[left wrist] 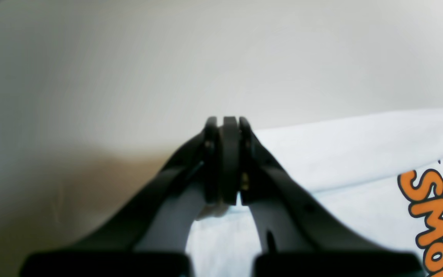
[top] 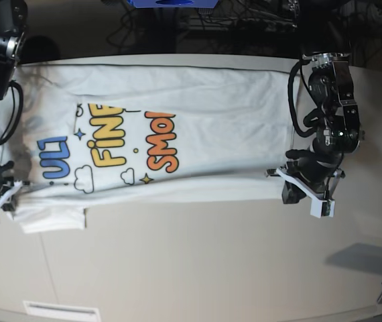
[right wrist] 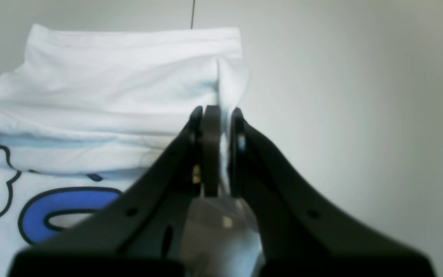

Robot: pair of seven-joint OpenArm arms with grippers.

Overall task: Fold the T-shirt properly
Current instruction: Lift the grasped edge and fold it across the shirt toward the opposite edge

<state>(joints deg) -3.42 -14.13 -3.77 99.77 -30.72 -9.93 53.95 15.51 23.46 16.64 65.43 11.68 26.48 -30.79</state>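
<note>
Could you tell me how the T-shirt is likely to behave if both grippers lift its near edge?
The T-shirt is probably floppy: it lies flat with soft wrinkles, so its middle would likely sag. It looks thin and light. The left gripper and right gripper pinch only small bits, so fabric might slip.

Left tool (left wrist: 225, 161) closed at the T-shirt (left wrist: 360, 161) edge

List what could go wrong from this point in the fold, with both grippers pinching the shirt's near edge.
1. The right gripper pinches only a thin fold of the T-shirt; the cloth may slip out when pulled.
2. The left gripper is shut right at the hem's corner, so its hold looks slight too.
3. A sleeve lies loose on the table beside the right gripper; it may drag or bunch and leave the fold uneven.
</note>
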